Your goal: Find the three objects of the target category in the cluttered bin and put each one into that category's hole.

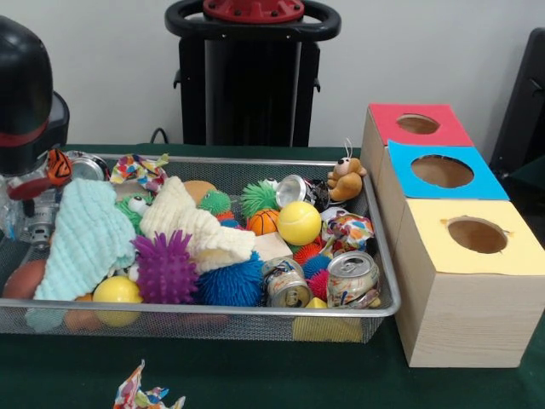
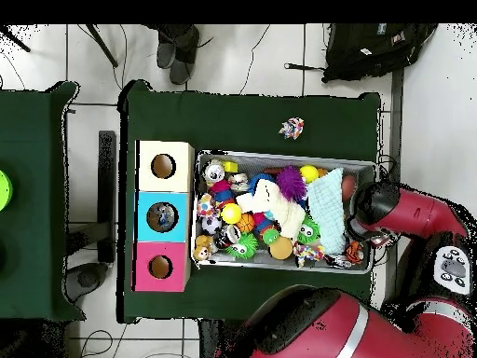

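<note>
A wire-mesh bin [image 1: 255, 310] holds a heap of toys, cloths and cans. Crushed cans lie at the front right [image 1: 352, 279], front middle [image 1: 286, 283] and back [image 1: 294, 189]. Among them are a yellow ball [image 1: 299, 222], a small basketball [image 1: 263, 221], a purple spiky ball [image 1: 165, 267] and a teddy bear [image 1: 345, 177]. My gripper [image 1: 34, 213] is low at the bin's left end, beside an orange striped toy [image 1: 58, 166]. In the overhead view the gripper [image 2: 358, 244] is at the bin's right end. It is open.
Three boxes stand right of the bin, with a red-topped hole [image 1: 417, 123], a blue-topped hole [image 1: 442, 170] and a yellow-topped hole [image 1: 477, 234]. A mint cloth [image 1: 85, 239] and a cream cloth [image 1: 192, 226] cover toys. A colourful wrapper [image 1: 149, 396] lies on the table outside the bin.
</note>
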Controlling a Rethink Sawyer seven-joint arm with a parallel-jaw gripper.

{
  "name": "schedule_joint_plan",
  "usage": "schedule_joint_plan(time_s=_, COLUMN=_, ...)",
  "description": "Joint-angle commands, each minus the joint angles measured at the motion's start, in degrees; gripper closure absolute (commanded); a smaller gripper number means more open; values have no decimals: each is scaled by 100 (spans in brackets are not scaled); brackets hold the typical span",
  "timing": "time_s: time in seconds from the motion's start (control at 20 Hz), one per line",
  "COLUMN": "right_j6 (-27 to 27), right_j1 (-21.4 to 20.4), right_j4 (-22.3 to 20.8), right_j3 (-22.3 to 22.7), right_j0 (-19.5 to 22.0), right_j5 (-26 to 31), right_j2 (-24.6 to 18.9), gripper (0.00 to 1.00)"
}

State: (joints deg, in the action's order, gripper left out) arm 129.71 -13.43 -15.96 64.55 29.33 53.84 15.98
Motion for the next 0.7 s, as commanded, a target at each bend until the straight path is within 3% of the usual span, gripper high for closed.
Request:
schedule_joint_plan(time_s=0.05, right_j6=1072, right_j1=377, right_j4=-428, right_j3=-297, right_j0=268, right_j5=-3475, right_j2=-339, gripper=0)
schedule_joint_plan(time_s=0.45, right_j6=992, right_j1=249, right_j4=-386, right_j3=-177, right_j0=260, right_j5=-3622, right_j2=-377, gripper=0)
schedule_joint_plan(time_s=0.7, right_j6=708, right_j1=-105, right_j4=-251, right_j3=172, right_j0=348, right_j5=-3577, right_j2=-621, gripper=0)
